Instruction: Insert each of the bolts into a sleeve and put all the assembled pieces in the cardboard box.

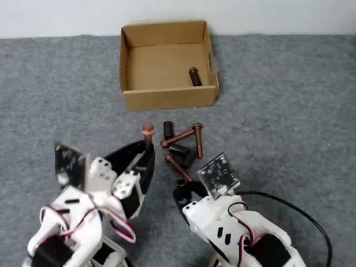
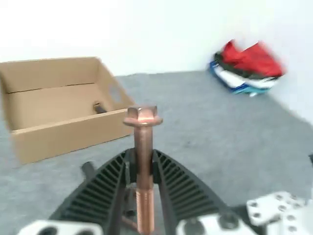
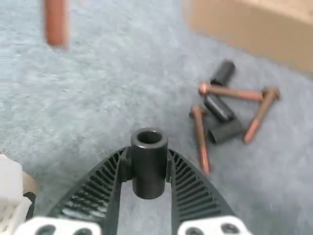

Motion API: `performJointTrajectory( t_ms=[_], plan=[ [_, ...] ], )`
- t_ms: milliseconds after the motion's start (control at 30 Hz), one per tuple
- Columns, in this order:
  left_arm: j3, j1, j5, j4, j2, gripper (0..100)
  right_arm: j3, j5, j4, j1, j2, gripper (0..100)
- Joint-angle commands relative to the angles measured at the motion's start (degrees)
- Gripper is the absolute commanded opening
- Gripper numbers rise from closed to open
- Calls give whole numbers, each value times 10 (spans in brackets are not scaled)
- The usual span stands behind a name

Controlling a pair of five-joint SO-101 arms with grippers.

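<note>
My left gripper (image 2: 143, 164) is shut on a copper bolt (image 2: 143, 147), which stands upright with its flanged head on top. In the high view this bolt (image 1: 147, 135) rises just left of the loose pile. My right gripper (image 3: 149, 159) is shut on a black sleeve (image 3: 149, 161) with its open bore facing up; from above the sleeve (image 1: 182, 182) sits at the pile's near end. Three loose bolts (image 1: 178, 137) and three black sleeves (image 1: 178, 149) lie mixed on the carpet. The cardboard box (image 1: 167, 97) at the back holds one assembled piece (image 1: 194, 76).
Grey carpet covers the whole table. A heap of red and blue cloth (image 2: 247, 66) lies far off against the wall. The box's near wall (image 2: 68, 134) stands beyond the held bolt. Open carpet stretches left and right of the pile.
</note>
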Motion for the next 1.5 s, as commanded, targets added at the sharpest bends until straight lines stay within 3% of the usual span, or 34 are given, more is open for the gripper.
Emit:
performJointTrajectory(
  t_ms=[0,267,400,533,1000,1333,1467],
  plan=[
    [20,19,45,-22,-55,6,-27,52,-44,-9,-3,8],
    [51,23,136,-26,-118,6,-27,103,-50,-15,-3,8],
    [79,23,173,-89,-137,6,-28,120,-56,-44,-3,8],
    [125,23,157,-142,-142,6,-28,120,-94,-49,-3,8],
    [165,23,152,-140,-142,6,-46,120,-113,-22,-3,8],
    [168,25,149,-74,-140,6,-47,120,-131,-10,-3,8],
    [172,75,77,-33,-142,6,-47,120,-131,-10,-3,8]
  ],
)
